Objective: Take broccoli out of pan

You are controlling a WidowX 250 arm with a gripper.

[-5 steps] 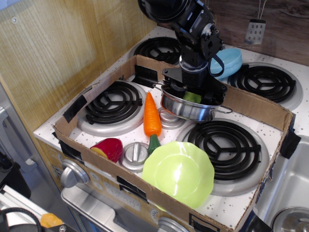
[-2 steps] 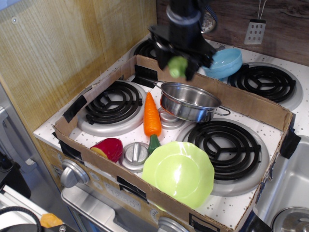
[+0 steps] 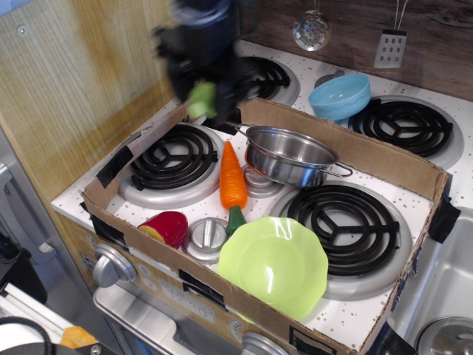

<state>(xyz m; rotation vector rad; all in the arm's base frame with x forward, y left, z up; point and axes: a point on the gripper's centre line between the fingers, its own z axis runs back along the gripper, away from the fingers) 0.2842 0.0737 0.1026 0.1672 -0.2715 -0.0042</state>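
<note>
One broccoli (image 3: 201,100) is observed in the upper left of the frame, clear of the pan (image 3: 290,154) and raised above the back edge of the cardboard box (image 3: 384,159). It sits pinched at the tip of the gripper (image 3: 203,95), which is heavily blurred; the jaws appear closed on it, though their outline is not sharp. The pan stands at mid-frame, tilted slightly, with nothing visible inside and one wire handle pointing right. Just left of the pan lies a carrot (image 3: 232,179), its green top toward the lower edge. A green plate (image 3: 273,265) rests at lower centre, near the front wall of the box. A red item (image 3: 165,227) lies at lower left. A blue bowl (image 3: 340,96) sits outside the box at upper right, on the stovetop (image 3: 318,63).
</note>
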